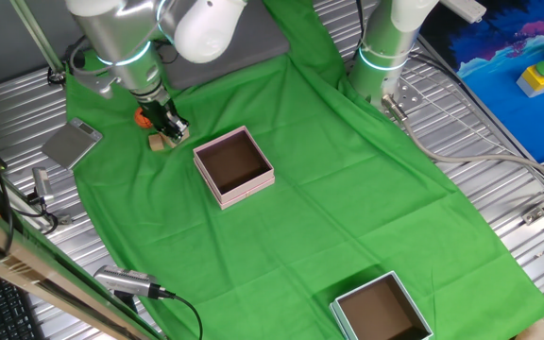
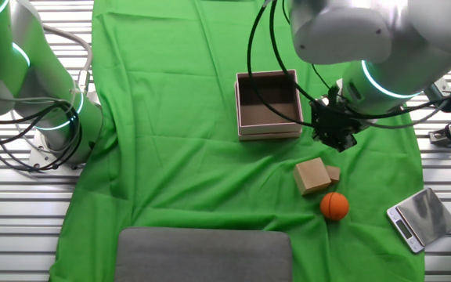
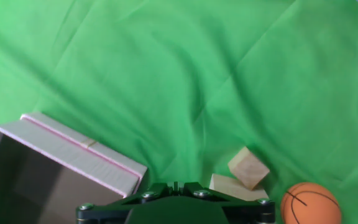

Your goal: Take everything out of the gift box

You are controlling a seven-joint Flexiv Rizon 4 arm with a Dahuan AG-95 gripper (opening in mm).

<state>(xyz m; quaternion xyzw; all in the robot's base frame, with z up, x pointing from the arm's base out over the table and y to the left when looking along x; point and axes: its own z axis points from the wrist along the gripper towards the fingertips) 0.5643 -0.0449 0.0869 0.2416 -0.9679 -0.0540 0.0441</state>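
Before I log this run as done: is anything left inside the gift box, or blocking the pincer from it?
Nothing visible. The gift box shows only its bare brown floor; the wooden cube and orange ball lie outside on the green cloth. The pincer hangs beside the box.

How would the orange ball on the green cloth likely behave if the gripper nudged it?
The orange ball is round, so it would probably roll off rather than slide. The wrinkled green cloth might slow it. It lies apart from the tan wooden cube, so nothing seems to block it on most sides.
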